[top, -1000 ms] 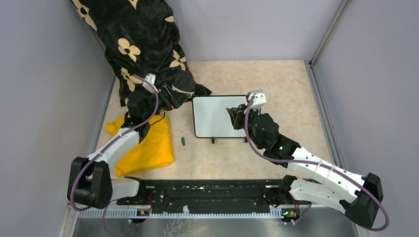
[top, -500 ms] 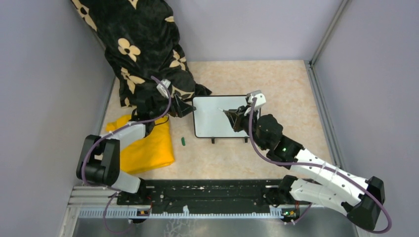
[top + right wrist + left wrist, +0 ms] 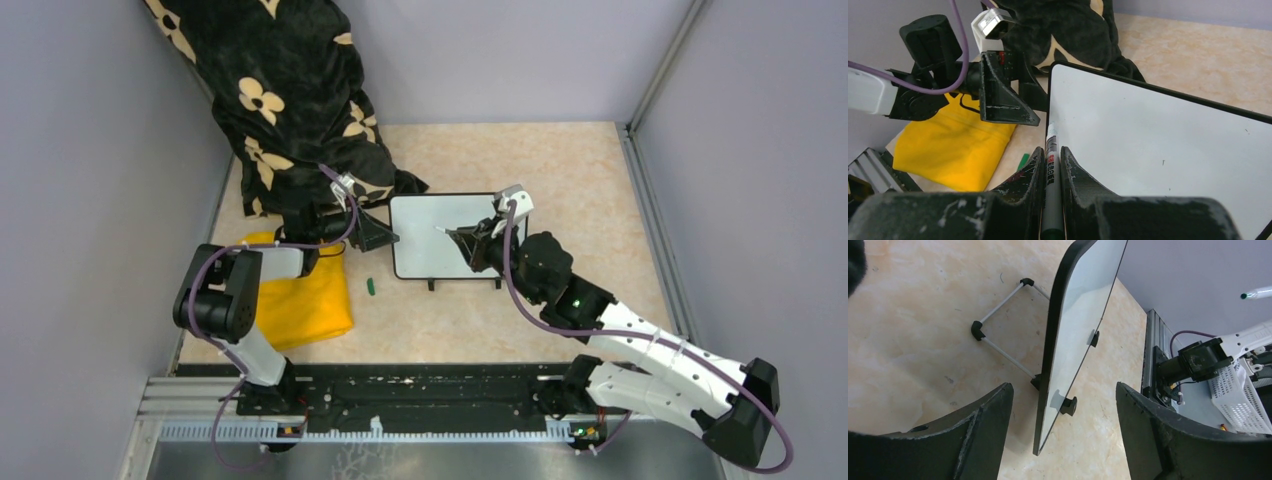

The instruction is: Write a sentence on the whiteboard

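Note:
The whiteboard [image 3: 425, 250] stands on its small black feet at mid-table, and its face is blank; no green sentence shows on it. My left gripper [image 3: 378, 236] is open at the board's left edge. In the left wrist view the board [image 3: 1083, 315] is edge-on between the two spread fingers of that gripper [image 3: 1063, 390], touching neither. My right gripper [image 3: 468, 243] is shut on a marker [image 3: 1051, 134], whose tip is over the board's upper left part [image 3: 1148, 145]. The marker's green tip also shows in the left wrist view [image 3: 1244, 295].
A yellow folded cloth [image 3: 300, 300] lies left of the board under the left arm. A black flowered cloth [image 3: 290, 100] hangs at the back left. A small green marker cap [image 3: 370, 286] lies on the table near the board's lower left corner. Grey walls enclose the table.
My left arm has moved lower at the board's left edge, with the gripper open. My right gripper has carried the marker a little left across the board.

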`<state>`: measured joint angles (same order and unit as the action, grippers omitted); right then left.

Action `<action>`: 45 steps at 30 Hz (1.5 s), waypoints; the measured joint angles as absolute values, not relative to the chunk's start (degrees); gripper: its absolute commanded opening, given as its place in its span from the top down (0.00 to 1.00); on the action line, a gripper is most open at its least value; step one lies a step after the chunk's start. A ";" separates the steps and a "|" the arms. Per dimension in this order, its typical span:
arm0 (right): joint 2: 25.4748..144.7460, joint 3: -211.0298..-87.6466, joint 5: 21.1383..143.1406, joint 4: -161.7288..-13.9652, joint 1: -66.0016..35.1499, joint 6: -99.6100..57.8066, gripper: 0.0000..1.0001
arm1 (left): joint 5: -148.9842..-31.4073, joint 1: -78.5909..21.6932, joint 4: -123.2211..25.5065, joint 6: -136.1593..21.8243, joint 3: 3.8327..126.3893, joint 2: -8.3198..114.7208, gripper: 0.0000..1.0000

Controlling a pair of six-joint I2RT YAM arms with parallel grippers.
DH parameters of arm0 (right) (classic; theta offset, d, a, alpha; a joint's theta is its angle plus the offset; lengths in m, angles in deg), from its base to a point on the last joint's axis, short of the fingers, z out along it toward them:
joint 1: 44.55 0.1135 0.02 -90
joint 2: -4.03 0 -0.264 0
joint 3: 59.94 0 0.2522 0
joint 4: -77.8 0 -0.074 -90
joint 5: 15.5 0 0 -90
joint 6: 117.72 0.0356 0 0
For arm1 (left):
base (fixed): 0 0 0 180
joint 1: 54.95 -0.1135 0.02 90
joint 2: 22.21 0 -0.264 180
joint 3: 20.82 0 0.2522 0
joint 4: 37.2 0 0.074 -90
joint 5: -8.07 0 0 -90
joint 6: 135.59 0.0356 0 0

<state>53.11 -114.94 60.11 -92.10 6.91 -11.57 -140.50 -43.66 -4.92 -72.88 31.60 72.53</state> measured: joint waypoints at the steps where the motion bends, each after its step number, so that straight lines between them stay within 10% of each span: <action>1: 53.11 -114.94 60.43 -92.08 6.91 -11.47 1.00 | -141.07 -43.77 -4.48 -72.88 31.60 73.41 0.21; 45: 75.32 -119.94 47.58 -105.41 12.35 -11.66 1.00 | -146.71 -43.57 11.56 -78.34 31.27 82.65 0.65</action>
<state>75.32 -119.94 47.58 -105.41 12.35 -11.66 -146.71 -43.57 11.56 -78.34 31.27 82.65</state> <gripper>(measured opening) 0.125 0.375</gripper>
